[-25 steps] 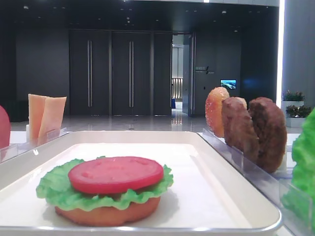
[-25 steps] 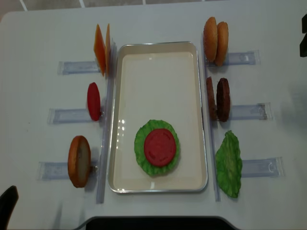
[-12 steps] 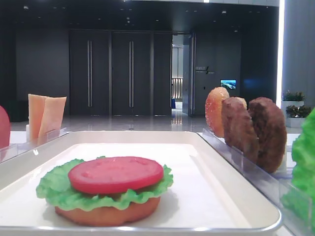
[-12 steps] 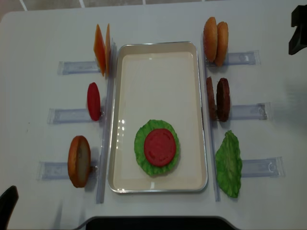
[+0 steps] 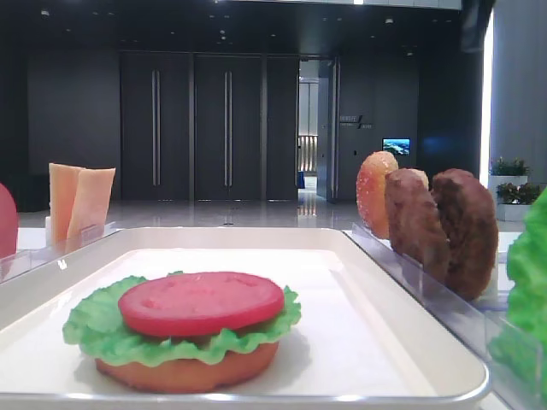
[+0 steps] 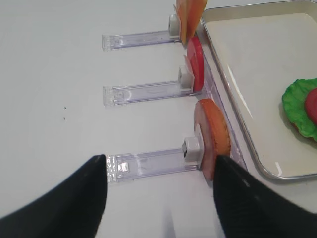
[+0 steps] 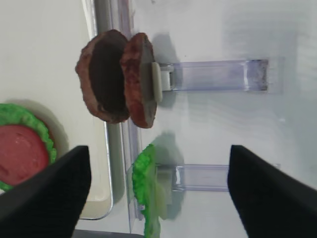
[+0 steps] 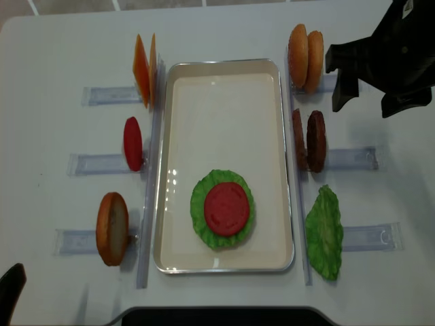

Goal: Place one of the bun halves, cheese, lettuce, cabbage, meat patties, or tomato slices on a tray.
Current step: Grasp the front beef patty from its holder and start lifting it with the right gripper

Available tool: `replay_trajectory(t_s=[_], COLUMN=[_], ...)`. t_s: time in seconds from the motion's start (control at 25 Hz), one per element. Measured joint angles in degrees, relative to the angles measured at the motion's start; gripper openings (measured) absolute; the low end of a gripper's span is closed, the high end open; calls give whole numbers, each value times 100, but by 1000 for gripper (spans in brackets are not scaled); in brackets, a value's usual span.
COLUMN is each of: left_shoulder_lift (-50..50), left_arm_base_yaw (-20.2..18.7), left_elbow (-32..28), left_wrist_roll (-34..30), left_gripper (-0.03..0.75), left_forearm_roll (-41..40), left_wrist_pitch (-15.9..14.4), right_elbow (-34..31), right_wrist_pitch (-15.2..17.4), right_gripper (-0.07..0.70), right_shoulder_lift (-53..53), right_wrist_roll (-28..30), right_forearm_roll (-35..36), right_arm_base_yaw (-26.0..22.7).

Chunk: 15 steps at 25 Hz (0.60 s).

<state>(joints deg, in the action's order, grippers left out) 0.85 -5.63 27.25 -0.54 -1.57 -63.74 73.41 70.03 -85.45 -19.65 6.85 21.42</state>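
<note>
On the white tray (image 8: 224, 115) lies a stack: flat bun, lettuce (image 8: 198, 204), tomato slice (image 8: 226, 208). Upright in racks to its right are two bun halves (image 8: 305, 58), two meat patties (image 8: 309, 140) and another lettuce leaf (image 8: 324, 233). On the left stand cheese (image 8: 144, 70), a tomato slice (image 8: 132, 142) and a bun half (image 8: 112, 227). My right gripper (image 8: 365, 105) hangs open and empty, right of the buns and above the patties (image 7: 119, 77). My left gripper (image 6: 158, 198) is open and empty over the table, beside the left bun (image 6: 214, 139).
Clear plastic racks (image 8: 350, 157) stick out sideways from both long sides of the tray. Long clear rails run along the tray's edges (image 8: 151, 176). A dark strip (image 8: 217, 316) marks the table's front edge.
My right gripper has come in from the upper right edge of the overhead view, moving left toward the bun and patty racks. The food and the left gripper have not moved.
</note>
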Motion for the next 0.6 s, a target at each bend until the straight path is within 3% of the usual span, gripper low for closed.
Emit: replay_trajectory(t_s=[0.6], left_shoulder_lift=[0], left_arm_base_yaw=[0], left_elbow=[0], left_wrist_roll=[0], left_gripper=[513], left_forearm_roll=[0], left_wrist_pitch=[0], right_elbow=[879], right_wrist_pitch=[-113], right_gripper=[539], right_shoulder_lift=[-1150], right_wrist_roll=[-493], right_forearm_roll=[24], right_arm_base_yaw=[756])
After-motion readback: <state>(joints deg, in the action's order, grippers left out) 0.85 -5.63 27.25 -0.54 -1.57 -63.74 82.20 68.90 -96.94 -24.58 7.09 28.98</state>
